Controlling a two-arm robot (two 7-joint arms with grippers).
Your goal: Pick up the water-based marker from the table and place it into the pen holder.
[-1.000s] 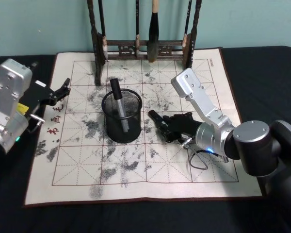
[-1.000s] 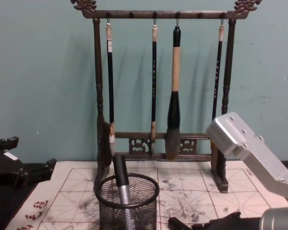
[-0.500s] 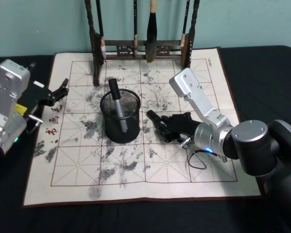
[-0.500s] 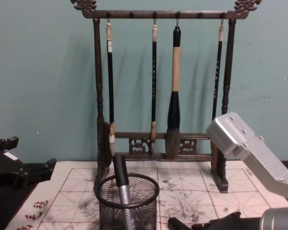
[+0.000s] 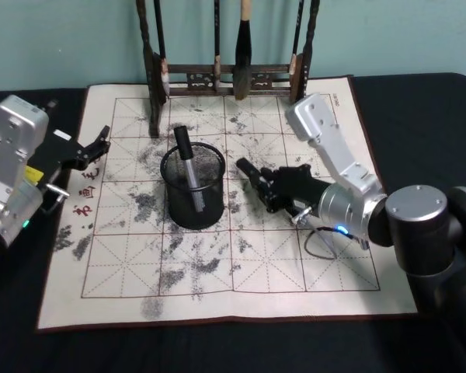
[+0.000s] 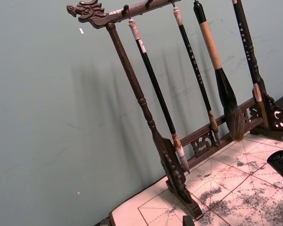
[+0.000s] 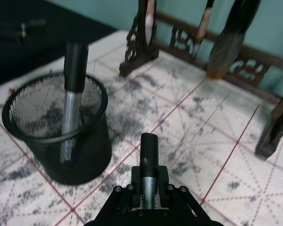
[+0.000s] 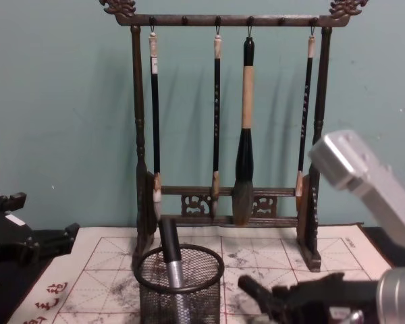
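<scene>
Marker (image 5: 245,166) is clamped in your right gripper (image 5: 264,183) mid-frame in the head view, just right of the pen holder (image 5: 194,210), left gripper (image 5: 92,149) idle at left; the right wrist view shows closed jaws pinching it lower centre; the chest view, lower right.

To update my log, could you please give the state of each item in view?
Pen holder: upright, one marker inside.
Inside marker: standing tilted.
Second marker: outside the holder, held.
Right gripper: shut on second marker.
Left gripper: parked at mat's left edge.
Brushes: hanging on rack.
</scene>
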